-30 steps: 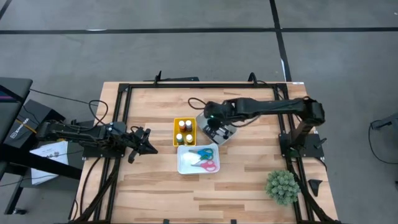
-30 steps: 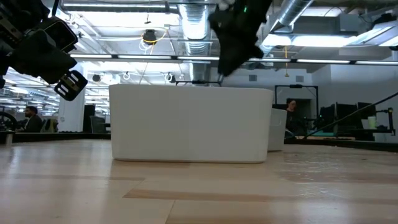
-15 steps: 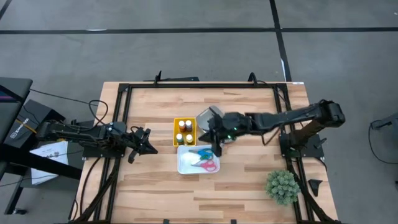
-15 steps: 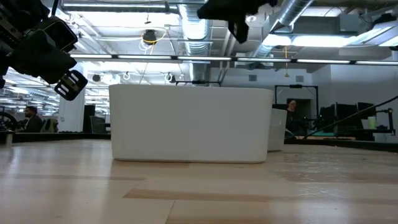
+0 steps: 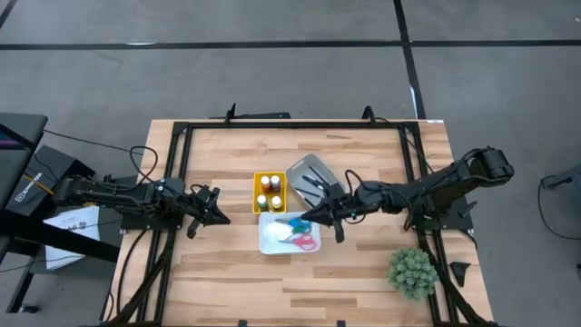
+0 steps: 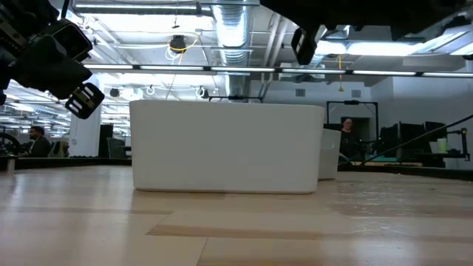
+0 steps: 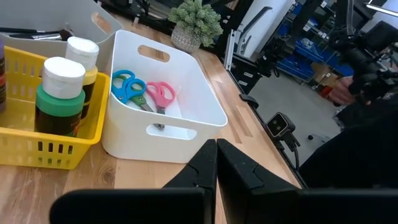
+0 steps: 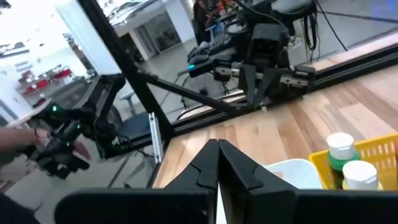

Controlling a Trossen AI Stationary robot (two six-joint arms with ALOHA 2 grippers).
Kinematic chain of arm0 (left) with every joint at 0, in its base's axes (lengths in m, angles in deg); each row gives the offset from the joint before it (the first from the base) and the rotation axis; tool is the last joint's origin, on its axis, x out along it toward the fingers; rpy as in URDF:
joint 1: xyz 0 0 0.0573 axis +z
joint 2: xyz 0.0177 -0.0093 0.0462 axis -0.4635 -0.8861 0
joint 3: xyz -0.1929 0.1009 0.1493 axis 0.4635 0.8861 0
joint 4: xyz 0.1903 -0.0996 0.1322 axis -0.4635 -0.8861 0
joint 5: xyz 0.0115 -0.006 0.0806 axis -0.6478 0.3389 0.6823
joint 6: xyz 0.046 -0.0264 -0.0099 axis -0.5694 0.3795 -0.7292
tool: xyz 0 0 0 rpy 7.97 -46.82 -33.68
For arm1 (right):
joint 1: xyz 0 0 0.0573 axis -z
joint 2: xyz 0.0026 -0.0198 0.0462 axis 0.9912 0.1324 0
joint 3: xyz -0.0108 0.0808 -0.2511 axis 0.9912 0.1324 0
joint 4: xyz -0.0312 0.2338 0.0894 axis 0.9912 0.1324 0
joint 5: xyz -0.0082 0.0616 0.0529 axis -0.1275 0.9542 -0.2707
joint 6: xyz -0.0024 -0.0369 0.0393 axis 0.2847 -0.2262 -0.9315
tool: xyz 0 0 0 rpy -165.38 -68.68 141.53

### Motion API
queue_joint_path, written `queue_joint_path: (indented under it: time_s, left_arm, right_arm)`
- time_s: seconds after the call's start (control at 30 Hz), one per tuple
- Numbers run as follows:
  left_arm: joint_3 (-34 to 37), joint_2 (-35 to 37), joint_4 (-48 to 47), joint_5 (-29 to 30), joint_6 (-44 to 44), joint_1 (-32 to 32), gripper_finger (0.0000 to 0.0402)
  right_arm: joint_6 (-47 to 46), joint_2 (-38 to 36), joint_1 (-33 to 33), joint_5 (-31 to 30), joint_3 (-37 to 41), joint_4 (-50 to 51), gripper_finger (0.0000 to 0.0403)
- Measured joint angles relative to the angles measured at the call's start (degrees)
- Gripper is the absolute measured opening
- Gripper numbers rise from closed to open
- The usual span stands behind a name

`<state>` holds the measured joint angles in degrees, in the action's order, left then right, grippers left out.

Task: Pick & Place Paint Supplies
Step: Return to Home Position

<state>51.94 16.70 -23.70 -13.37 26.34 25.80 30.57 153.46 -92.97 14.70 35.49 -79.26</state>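
The right pincer [image 8: 217, 149] hangs with its two fingers pressed together, holding nothing, over the right-hand rim of the white plastic bin [image 7: 124, 140]. Right below and beside it, inside that bin, lie three small pairs of scissors: one with blue handles [image 7: 126, 86], one with green handles and one with pink handles [image 7: 161, 93]. A pale patch next to them is too unclear to count.

Just past the bin, on the far side from this pincer, stands the yellow slotted basket [image 7: 56, 152]. From above it shows four white-capped paint bottles in two rows. Up close, only a green bottle [image 7: 59, 102] and a yellow bottle [image 7: 84, 56] are plain; a dark one is cut off at the edge.

Behind the right pincer, toward the table's back, the tilted gray bin [image 5: 313, 168] holds thin dark paintbrushes [image 5: 307, 184], too fine to number.

Farther off, the left pincer [image 7: 216, 149] hovers beyond the basket, fingers likewise closed on nothing.

At the wooden table's [image 5: 363, 272] near right corner sits one fuzzy green ball-shaped plant [image 5: 413, 271]. From table height the white bin hides everything inside it.
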Motion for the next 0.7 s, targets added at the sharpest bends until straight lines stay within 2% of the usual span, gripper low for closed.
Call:
queue_joint_path:
  time_s: [0.23,0.47,0.7]
  left_arm:
    - [0.0,0.0,0.37,-0.02,0.0,-0.01,0.0003]
    - [0.0,0.0,1.17,-0.04,0.0,-0.01,0.0003]
    - [-0.01,0.0,1.14,-0.09,0.0,-0.01,0.0003]
  right_arm:
    - [5.8,0.0,4.24,5.87,3.66,-5.77,0.0]
    - [11.38,-2.53,9.53,16.24,9.21,-10.99,0.0]
    - [14.09,-10.73,11.89,16.42,19.77,-14.7,0.0]
